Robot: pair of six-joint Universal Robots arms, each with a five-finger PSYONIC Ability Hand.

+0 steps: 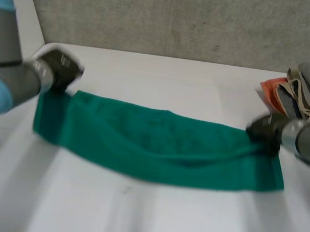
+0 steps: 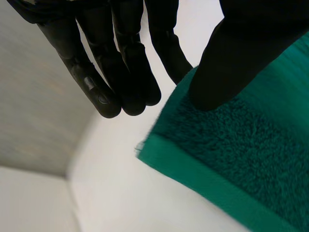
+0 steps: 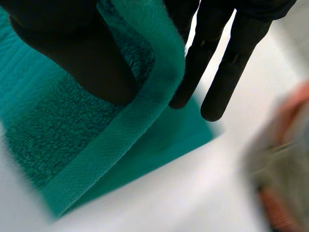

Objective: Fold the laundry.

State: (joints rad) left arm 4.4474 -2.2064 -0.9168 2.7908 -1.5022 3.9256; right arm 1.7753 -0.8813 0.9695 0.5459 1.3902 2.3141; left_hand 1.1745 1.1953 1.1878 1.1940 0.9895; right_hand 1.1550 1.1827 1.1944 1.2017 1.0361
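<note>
A white table [image 1: 146, 218] is stretching across the scene, and a grey concrete wall [image 1: 175, 15] is rising behind its far edge. At the table's far right a small heap of cloths [image 1: 295, 94] is lying, showing orange on its left side, with beige and grey folds to the right.

The green terry towel [image 1: 156, 145] lies on the white surface [image 1: 146, 218] between left hand [image 1: 60, 68] and right hand [image 1: 265, 131]; a multicoloured cloth pile [image 1: 297, 92] sits beyond the latter.
</note>
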